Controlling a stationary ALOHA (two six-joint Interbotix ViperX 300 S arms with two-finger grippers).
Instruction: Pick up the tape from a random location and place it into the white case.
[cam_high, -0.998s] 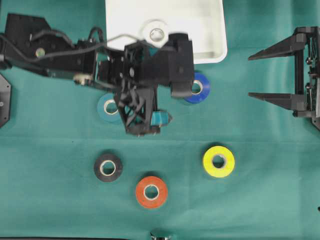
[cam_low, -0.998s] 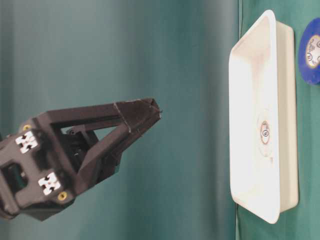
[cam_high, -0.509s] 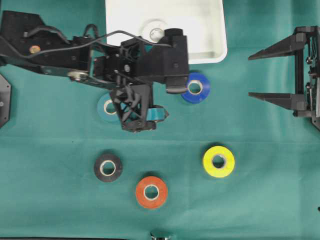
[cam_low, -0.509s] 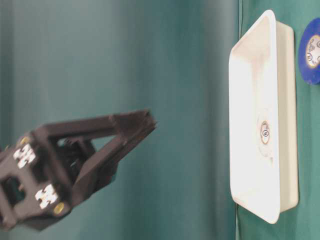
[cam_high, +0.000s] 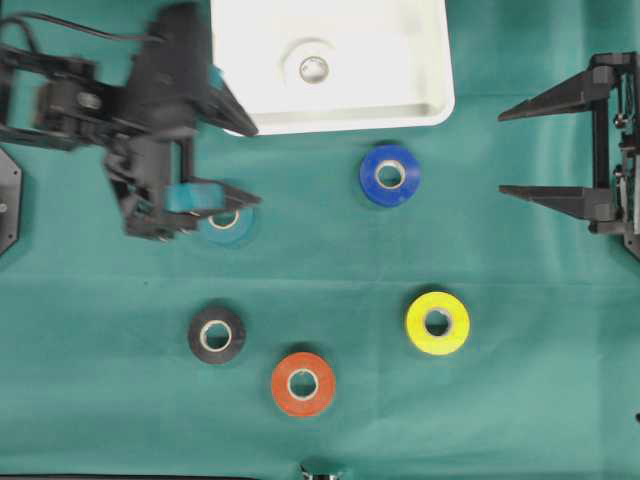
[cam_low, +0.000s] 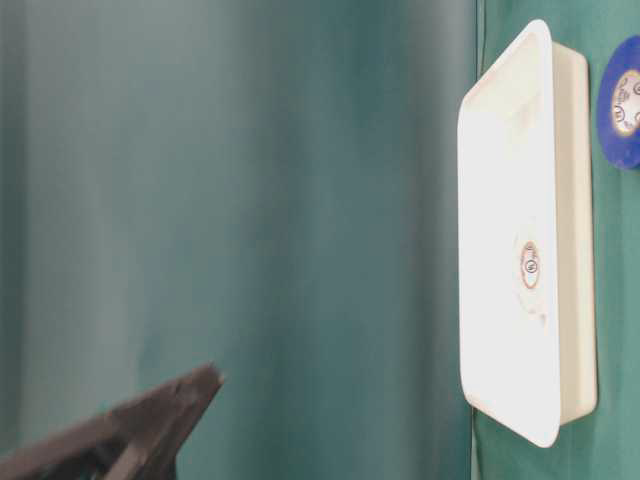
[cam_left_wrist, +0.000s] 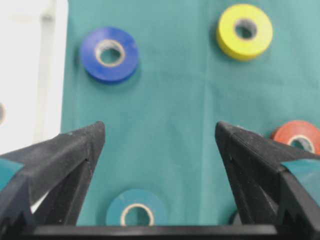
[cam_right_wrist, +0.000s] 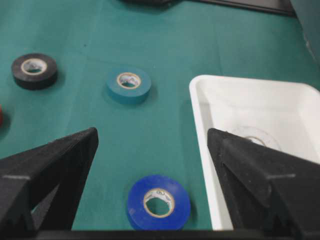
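Right now we have nothing in hand: in the left wrist view our left gripper (cam_left_wrist: 159, 145) has its jaws spread wide with only green cloth (cam_left_wrist: 175, 100) between them, and the teal tape roll (cam_left_wrist: 136, 215) lies flat just below that gap, at the bottom edge of the view. From overhead the same gripper (cam_high: 230, 165) hangs above that roll (cam_high: 226, 221), partly hiding it, so we cannot tell how well the fingers are centred on it; if we come down off-centre, one finger could land on the roll's top face and press or skid it across the cloth instead of straddling it. Farther out lie the black roll (cam_high: 216, 335), the red roll (cam_high: 303, 384), the blue roll (cam_high: 389, 174) and the yellow roll (cam_high: 437, 322), all flat and well apart from one another, so knocking a neighbour looks unlikely. The blue one sits near the white case (cam_high: 430, 60), and a low carry toward the case could clip it or catch the raised rim. A white roll (cam_high: 313, 68) already rests inside the case, near its middle; a drop right on top of it might leave the new roll tilted or send it over the rim. Our right gripper (cam_high: 527, 147) hangs at the far right, jaws wide apart and holding nothing, well clear of every roll.
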